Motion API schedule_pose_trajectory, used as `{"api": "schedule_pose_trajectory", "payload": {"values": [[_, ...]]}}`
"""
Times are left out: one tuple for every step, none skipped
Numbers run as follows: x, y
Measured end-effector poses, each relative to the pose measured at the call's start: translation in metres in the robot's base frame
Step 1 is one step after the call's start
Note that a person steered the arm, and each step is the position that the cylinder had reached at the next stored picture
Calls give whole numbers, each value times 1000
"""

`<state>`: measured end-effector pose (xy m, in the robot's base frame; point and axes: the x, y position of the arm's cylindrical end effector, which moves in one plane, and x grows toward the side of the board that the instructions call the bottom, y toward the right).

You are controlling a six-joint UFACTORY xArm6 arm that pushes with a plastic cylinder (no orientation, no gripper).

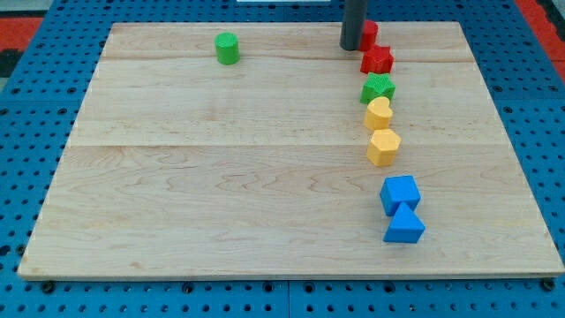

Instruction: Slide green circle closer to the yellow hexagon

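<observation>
The rod stands upright at the view's top, right of centre, entering from the upper edge. My tip point(351, 48) rests on the wooden board point(221, 194) just to the left of a red block point(368, 34) that is partly hidden behind the rod; whether the two touch cannot be determined. The arm carries no jaws, so no open or closed state applies.

The green circle point(227, 48) sits near the board's upper edge, left of centre, well apart from my tip and from every other block.

Block count: eight in total.
- Red: two. The partly hidden block, shape unclear, and a red star-like block point(377, 60) just below it.
- Green: two. The green circle and a green star-like block point(378, 89) below the red pair.
- Yellow: two. A yellow heart point(379, 113) just below the green star-like block, and the yellow hexagon point(383, 147) just below the heart.
- Blue: two. A blue cube point(400, 193) and a blue triangle point(404, 225), touching, near the board's lower right.

Seven blocks form a roughly vertical line down the view's right side. The yellow hexagon lies in the middle of that line, well apart from the green circle.
</observation>
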<state>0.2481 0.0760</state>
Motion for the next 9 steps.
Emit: {"api": "schedule_pose_trajectory", "payload": {"values": [[21, -97], [43, -133], [22, -155], [40, -163], [43, -229], [13, -227], [3, -197], [-18, -195], [-36, -177]]}}
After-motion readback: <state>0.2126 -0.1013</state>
